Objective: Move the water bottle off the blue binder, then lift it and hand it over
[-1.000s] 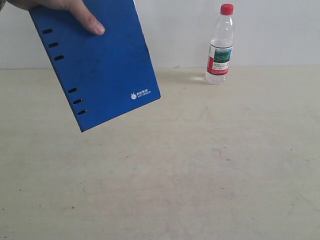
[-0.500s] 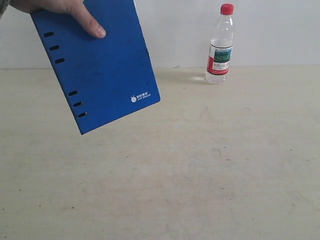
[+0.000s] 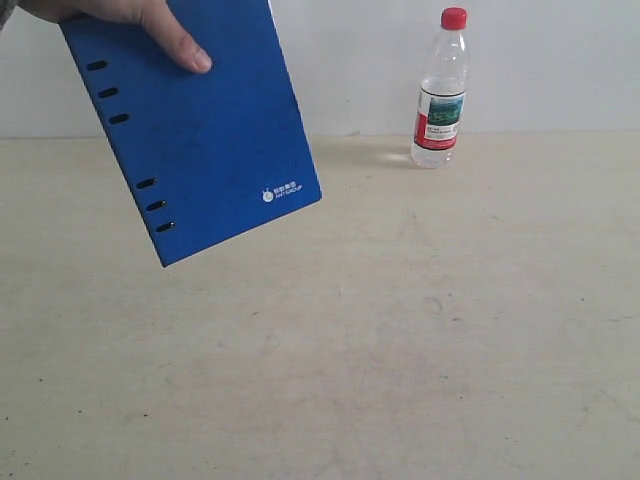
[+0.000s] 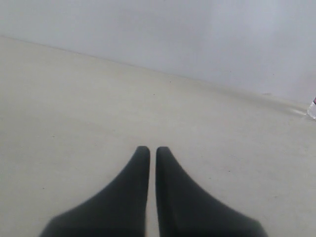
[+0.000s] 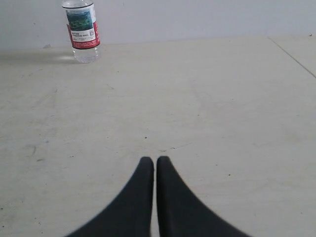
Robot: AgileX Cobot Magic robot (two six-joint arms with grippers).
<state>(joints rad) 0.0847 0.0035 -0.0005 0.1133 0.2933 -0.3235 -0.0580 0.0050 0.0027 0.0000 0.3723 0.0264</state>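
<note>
A person's hand [image 3: 140, 20] holds the blue binder [image 3: 195, 125] tilted in the air at the upper left of the exterior view. The water bottle [image 3: 440, 90] stands upright on the table near the back wall, apart from the binder. It also shows in the right wrist view as a labelled water bottle [image 5: 82, 30], far ahead of my right gripper [image 5: 155, 160], which is shut and empty. A sliver of the water bottle [image 4: 313, 107] shows at the edge of the left wrist view. My left gripper [image 4: 152, 150] is shut with nothing in it. Neither gripper shows in the exterior view.
The beige table [image 3: 400, 340] spreads across the exterior view and meets a white wall [image 3: 560, 60] at the back. A seam in the table [image 5: 294, 57] runs on one side of the right wrist view.
The hand-held binder has shifted very slightly, dipping and coming back. The bottle and both grippers have stayed put.
</note>
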